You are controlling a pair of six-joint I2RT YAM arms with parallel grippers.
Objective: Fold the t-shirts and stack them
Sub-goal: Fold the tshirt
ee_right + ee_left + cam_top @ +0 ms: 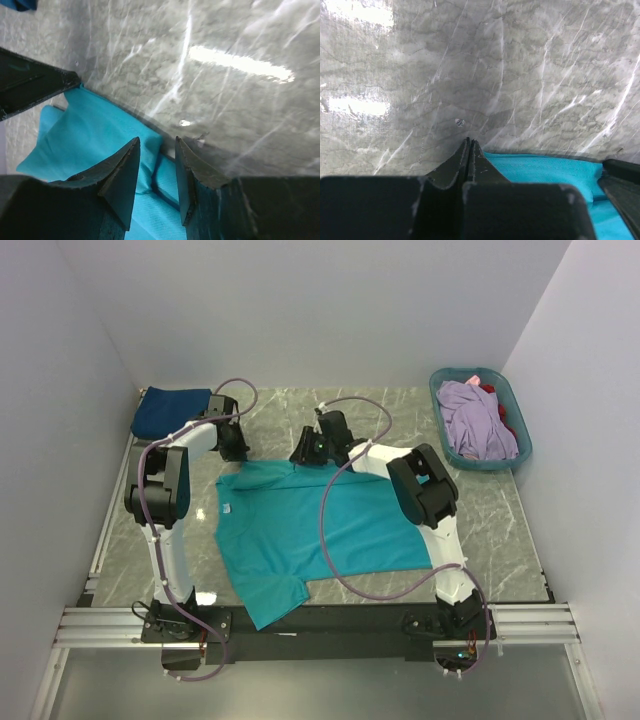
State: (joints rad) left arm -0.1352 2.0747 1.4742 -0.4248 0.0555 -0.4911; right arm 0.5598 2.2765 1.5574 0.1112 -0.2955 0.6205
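Black bar at the near edge, with both arm bases bolted onto it. Left arm and right arm both reach away over the grey marble surface.

Teal t-shirt lies spread flat mid-surface between the arms. One sleeve sticks out near-left and overlaps the bar.

Left end effector sits at the shirt's far-left corner. In the left wrist view it is clenched, both fingers pressed together with no gap. The tips are over bare marble, and the teal t-shirt starts right beside one finger. Cannot tell if any cloth is pinched.

Right end effector is at the shirt's far edge, near the left one but apart from it. In the right wrist view it is released, jaws parted. The teal t-shirt shows in the gap with a dark seam line, and nothing looks gripped. The tips reach about as far as the cloth edge, with bare surface beyond.

Navy t-shirt lies folded in the far-left corner, just beyond the left arm's wrist.

Teal plastic basket sits far-right, well apart from the spread shirt. Lavender t-shirt is bunched inside, filling most of it. Red t-shirt peeks out beside it in the same basket, mostly hidden.
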